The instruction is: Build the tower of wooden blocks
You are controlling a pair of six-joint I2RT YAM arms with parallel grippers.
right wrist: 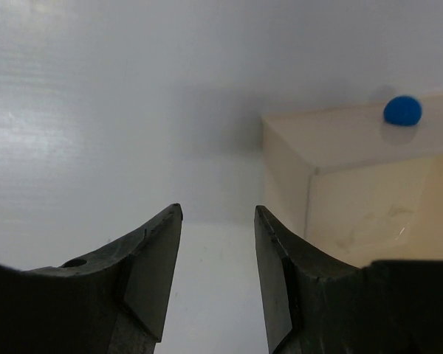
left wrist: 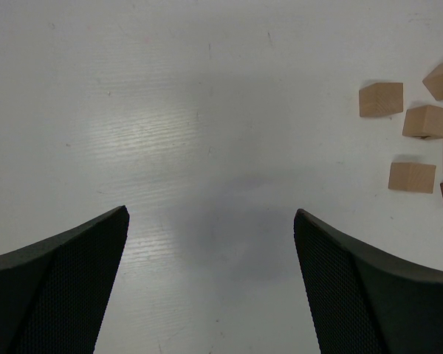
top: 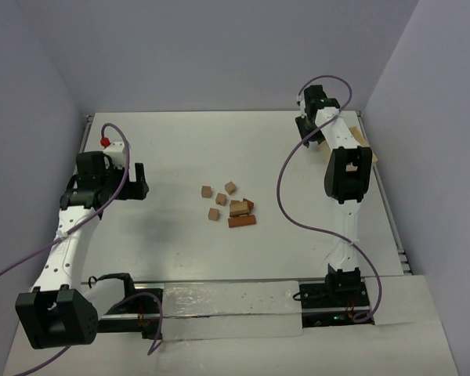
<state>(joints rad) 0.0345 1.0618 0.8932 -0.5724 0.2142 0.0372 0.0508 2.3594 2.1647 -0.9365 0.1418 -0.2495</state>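
Several small wooden blocks lie loose at mid-table: tan cubes (top: 207,191) (top: 231,187), a larger tan block (top: 239,207) and a reddish bar (top: 242,221) close in front of it. None of them is stacked. My left gripper (top: 143,182) hovers to their left, wide open and empty (left wrist: 210,214). In the left wrist view the cubes (left wrist: 380,99) (left wrist: 412,177) show at the right edge, well clear of the fingers. My right gripper (top: 305,131) is at the far back right, away from the blocks. It is open with nothing between its fingers (right wrist: 218,210).
A pale wooden box (right wrist: 354,192) stands just right of the right gripper, with a small blue ball (right wrist: 402,110) on top; the right arm partly hides this box (top: 366,149) from above. A red knob (top: 106,142) sits at the back left. Purple cables trail from both arms.
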